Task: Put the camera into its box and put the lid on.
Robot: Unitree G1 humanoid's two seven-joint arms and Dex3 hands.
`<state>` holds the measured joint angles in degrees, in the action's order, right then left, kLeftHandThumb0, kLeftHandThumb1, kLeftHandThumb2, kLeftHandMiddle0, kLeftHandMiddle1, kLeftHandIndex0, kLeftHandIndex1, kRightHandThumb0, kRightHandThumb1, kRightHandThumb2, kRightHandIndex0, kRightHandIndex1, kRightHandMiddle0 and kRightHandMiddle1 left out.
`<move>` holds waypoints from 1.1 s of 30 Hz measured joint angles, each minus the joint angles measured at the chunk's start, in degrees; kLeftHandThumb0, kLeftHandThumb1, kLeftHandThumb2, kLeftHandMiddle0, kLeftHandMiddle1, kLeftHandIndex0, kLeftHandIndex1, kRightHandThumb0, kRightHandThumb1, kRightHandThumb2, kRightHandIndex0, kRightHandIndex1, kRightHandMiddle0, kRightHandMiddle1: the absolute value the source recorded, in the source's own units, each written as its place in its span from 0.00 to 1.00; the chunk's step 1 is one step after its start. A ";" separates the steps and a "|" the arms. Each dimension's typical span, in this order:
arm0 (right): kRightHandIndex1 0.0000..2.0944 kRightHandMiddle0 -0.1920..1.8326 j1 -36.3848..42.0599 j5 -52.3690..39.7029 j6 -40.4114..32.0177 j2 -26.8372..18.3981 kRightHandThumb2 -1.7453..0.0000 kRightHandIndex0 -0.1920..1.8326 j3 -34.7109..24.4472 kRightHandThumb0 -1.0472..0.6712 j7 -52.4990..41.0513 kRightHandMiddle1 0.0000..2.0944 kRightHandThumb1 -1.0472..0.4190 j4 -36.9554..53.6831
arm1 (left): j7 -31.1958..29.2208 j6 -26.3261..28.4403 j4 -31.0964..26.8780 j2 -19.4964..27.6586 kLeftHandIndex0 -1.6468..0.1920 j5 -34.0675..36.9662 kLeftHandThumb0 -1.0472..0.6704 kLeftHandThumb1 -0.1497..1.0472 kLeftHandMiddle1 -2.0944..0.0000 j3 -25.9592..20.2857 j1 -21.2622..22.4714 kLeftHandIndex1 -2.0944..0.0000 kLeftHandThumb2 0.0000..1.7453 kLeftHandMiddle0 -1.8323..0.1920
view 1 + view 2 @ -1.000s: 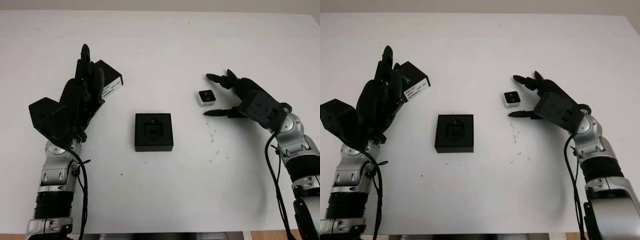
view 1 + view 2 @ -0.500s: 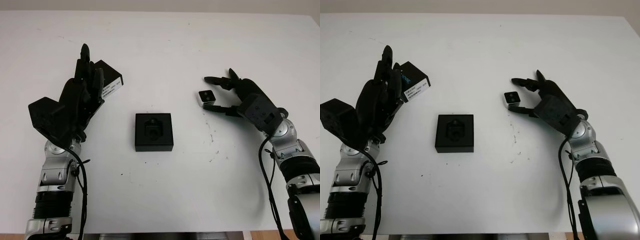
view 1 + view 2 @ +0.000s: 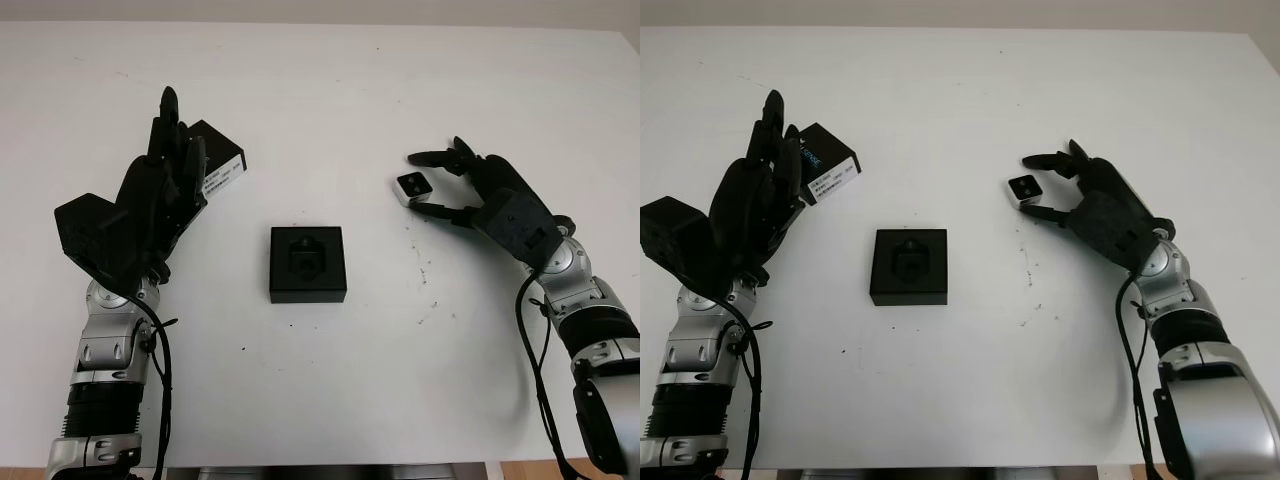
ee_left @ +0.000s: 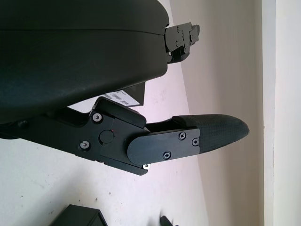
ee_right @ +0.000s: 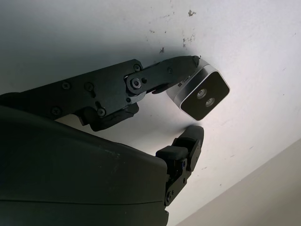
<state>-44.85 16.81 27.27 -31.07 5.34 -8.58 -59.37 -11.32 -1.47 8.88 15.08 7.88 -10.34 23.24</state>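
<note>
Left eye view: the right hand (image 3: 470,190) is over the white worktop (image 3: 330,90) and its fingers (image 3: 428,158) close around the small white-edged camera (image 3: 411,186); one finger lies past the camera's far side, another presses its near side, so the camera is between them but not pinched. The open black box (image 3: 307,264) sits on the worktop well apart from those fingers, toward the other arm. The left hand (image 3: 160,195) stands upright with its fingers (image 3: 172,125) pointing away from the robot and holding nothing; the black lid (image 3: 218,160), with a white label on its side, lies just beside those fingertips, and contact cannot be told.

Right eye view: the same layout, with the camera tilted between the right hand's fingers, its dark face turned upward, and the box between the two hands.

Left wrist view: one textured finger (image 4: 211,132) of the left hand reaches out over the worktop with nothing against it; a corner of the lid's label (image 4: 123,96) shows behind the finger's base, and a corner of the box (image 4: 77,217) lies on the palm side.

Right wrist view: a long finger (image 5: 160,75) touches the camera's (image 5: 203,94) light side edge, while a shorter fingertip (image 5: 190,139) sits just below its dark lens face, a sliver apart.
</note>
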 measured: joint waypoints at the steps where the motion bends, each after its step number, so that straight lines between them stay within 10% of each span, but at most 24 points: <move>1: 0.03 0.34 -0.15 -0.01 0.00 -0.08 0.97 0.14 -0.01 0.37 -0.41 0.62 0.09 -0.11 | 0.00 0.00 0.00 0.02 1.00 0.01 0.14 1.00 1.00 0.00 0.04 1.00 0.34 1.00; 33: 0.03 0.22 -0.98 -2.23 -2.70 -0.34 0.97 0.18 -0.20 0.38 -5.66 0.87 0.11 0.89 | -0.42 1.48 1.90 0.28 1.00 0.75 0.17 1.00 1.00 0.03 1.80 1.00 0.33 1.00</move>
<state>-45.83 14.58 24.57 -31.42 5.14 -14.24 -58.48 -11.74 0.01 10.78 15.36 8.63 -10.31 25.04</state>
